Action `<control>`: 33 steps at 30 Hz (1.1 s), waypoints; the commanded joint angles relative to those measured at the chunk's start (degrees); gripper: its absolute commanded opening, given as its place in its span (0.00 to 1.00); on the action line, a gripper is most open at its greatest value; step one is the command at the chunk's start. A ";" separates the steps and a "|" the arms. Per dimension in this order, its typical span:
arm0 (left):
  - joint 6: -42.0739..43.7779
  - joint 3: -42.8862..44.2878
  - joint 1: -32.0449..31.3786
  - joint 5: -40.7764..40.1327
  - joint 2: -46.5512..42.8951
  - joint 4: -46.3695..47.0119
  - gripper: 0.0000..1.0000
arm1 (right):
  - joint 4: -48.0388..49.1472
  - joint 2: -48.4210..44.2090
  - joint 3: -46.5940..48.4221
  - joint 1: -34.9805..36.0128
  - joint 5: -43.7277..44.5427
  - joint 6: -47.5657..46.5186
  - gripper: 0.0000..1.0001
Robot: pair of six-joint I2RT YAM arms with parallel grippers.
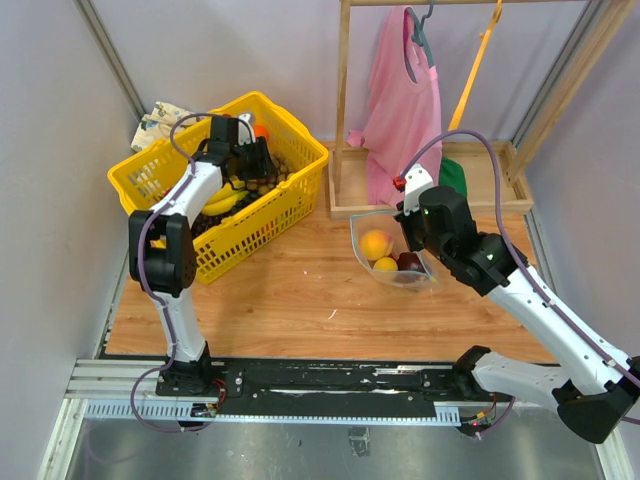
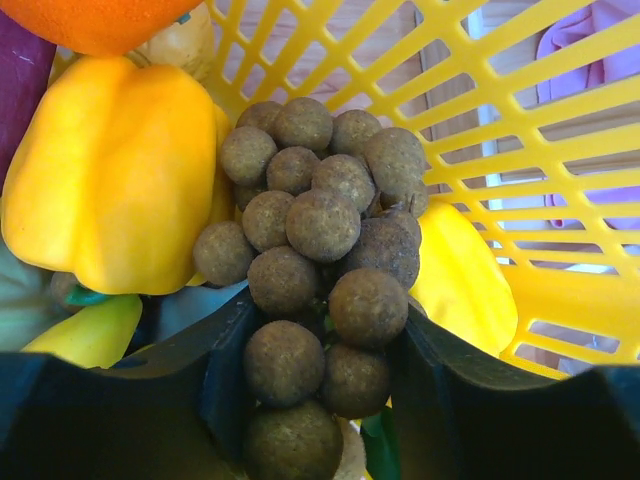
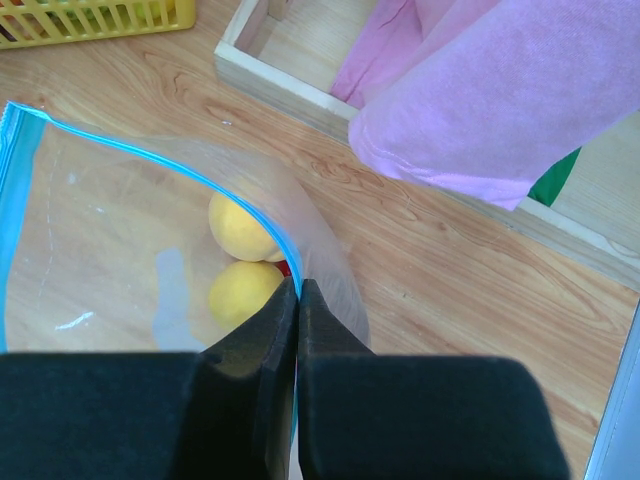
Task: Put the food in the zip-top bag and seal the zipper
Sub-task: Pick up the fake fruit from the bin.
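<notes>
Brown grape cluster point(image 2: 310, 230) between left gripper point(image 2: 325, 320) fingers point(image 2: 180, 400), grip on it unclear, right gripper point(image 3: 298, 290) fingers point(image 3: 420, 420) clamped together on zip-top bag point(image 3: 110, 250)

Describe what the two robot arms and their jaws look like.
Both the left arm and right arm have white links between black joints and black bases. A purplish-grey cable loops along each. The jaws are matte black and blocky. The right arm shows a small green light and a red cap near its wrist.

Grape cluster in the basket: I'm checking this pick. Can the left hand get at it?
Probably yes: the grape cluster lies on top, uncovered, and the left hand has a finger on each side of it.
</notes>
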 commanded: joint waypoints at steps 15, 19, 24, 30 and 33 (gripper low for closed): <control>3.97 -2.45 0.25 -6.80 -15.59 -1.91 0.30 | 0.63 -1.52 -0.28 -0.64 -0.97 0.35 0.01; 4.56 -3.96 0.27 -8.01 -20.34 -1.20 0.30 | 0.63 -1.53 -0.15 -0.67 -1.25 0.57 0.01; 4.51 -6.12 0.21 -8.66 -26.33 -0.34 0.29 | 0.63 -1.43 0.08 -0.63 -1.61 0.91 0.01; 3.60 -8.15 0.21 -9.03 -33.64 1.68 0.28 | 0.85 -1.43 0.18 -0.68 -1.93 1.14 0.01; 2.35 -7.95 0.22 -7.52 -36.44 2.16 0.27 | 1.05 -1.35 0.09 -0.67 -2.19 1.27 0.01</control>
